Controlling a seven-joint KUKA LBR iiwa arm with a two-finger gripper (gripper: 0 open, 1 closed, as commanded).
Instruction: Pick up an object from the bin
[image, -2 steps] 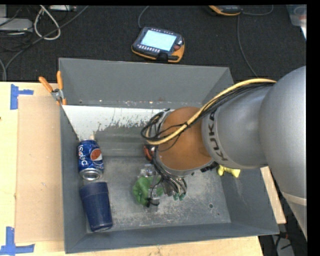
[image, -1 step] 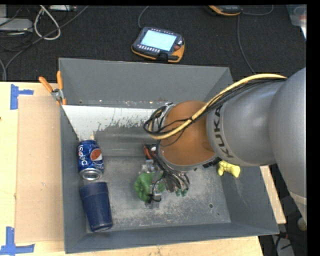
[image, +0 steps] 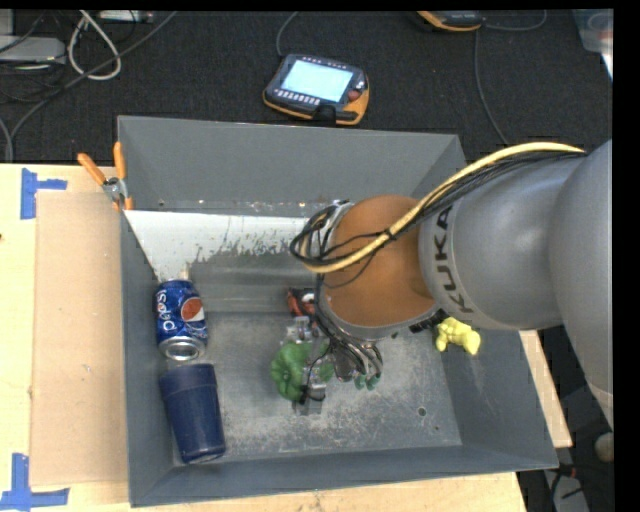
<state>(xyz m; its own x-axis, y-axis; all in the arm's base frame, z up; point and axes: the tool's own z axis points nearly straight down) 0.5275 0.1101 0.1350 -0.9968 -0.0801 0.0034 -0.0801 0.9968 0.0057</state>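
Observation:
My gripper (image: 318, 380) hangs below the orange wrist cover, low over the middle of the bin floor. It sits right against a green soft toy-like thing (image: 289, 368), whose right part it hides. A small red thing (image: 299, 298) peeks out from under the cover just behind the gripper. A yellow plastic piece (image: 458, 336) lies to the right, beside the arm.
A blue Pepsi can (image: 180, 318) lies at the left wall. A dark blue cup (image: 195, 410) lies on its side in front of the can. Bare floor stretches along the front right of the bin. The arm covers the back right part.

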